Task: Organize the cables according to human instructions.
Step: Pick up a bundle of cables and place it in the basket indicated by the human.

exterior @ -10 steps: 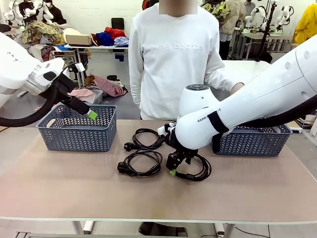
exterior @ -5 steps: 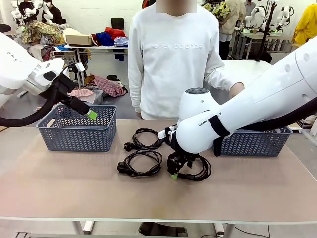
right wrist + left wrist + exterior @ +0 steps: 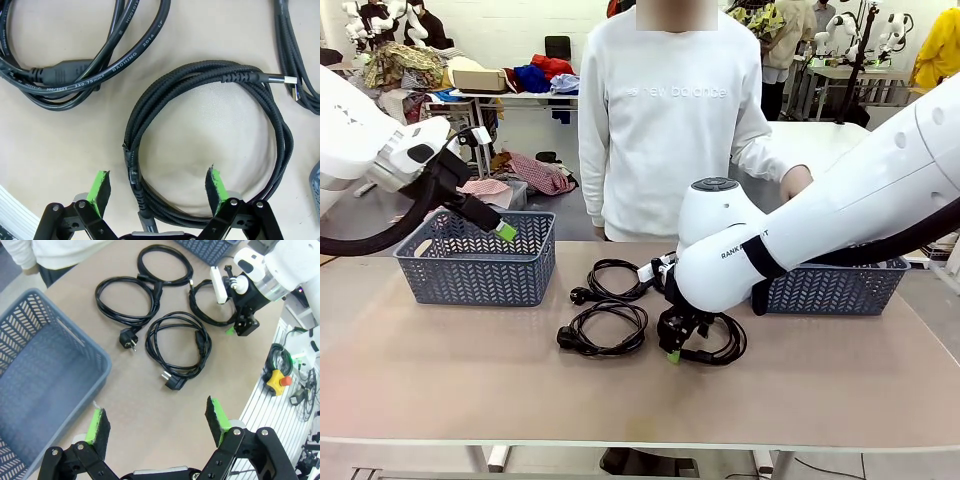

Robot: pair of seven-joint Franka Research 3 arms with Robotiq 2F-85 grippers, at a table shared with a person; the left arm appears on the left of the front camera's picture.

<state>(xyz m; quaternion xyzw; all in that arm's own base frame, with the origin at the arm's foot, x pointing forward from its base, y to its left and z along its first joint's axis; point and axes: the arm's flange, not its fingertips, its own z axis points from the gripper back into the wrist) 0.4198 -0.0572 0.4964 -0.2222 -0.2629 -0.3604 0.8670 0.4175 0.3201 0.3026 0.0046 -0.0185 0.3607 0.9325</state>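
Observed: right gripper spread wide, empty, low over the braided cable coiled on the table. The left gripper is also open, beside the left basket. Risk: the pads may catch one strand only, and the coil would unwind on lifting.

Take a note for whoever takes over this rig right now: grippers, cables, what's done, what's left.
Left gripper: open, holding nothing, hovering at the edge of the left basket.
Right gripper: open, low over the braided cable, fingers straddling its strand, not gripping.
Cables: the braided one and the other three cables lie coiled on the table, between that basket and the right basket.
Done: none sorted. Left: grip each, place as the person directs.
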